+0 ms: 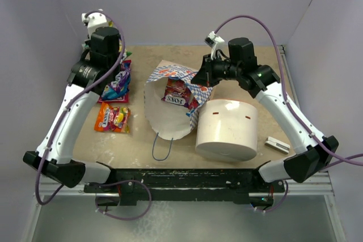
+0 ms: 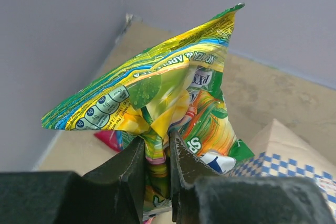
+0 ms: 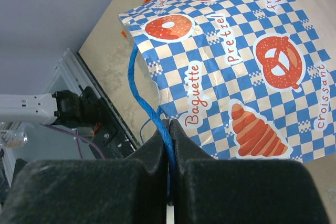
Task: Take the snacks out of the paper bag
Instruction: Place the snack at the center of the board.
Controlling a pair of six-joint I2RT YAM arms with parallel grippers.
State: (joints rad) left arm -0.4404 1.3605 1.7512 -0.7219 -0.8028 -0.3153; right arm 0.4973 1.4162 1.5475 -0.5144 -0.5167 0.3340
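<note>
The paper bag (image 1: 170, 118) lies on its side mid-table, its white mouth open toward the near edge. A red snack packet (image 1: 177, 96) shows inside it. My right gripper (image 1: 203, 75) is shut on the bag's blue cord handle (image 3: 137, 82), next to the checkered outside (image 3: 252, 66); the jaws (image 3: 169, 127) pinch the cord tight. My left gripper (image 2: 157, 145) is shut on a green-yellow snack packet (image 2: 168, 87), held above the table at the far left (image 1: 123, 59). A blue-purple packet (image 1: 118, 86) and an orange-red packet (image 1: 112, 118) lie on the table left of the bag.
A large white cylinder (image 1: 227, 128) stands right of the bag, touching it. A small grey flat bar (image 1: 278, 144) lies near the right front. Grey walls close in at the back and sides. The bag's second cord handle (image 1: 161, 147) trails toward the near edge.
</note>
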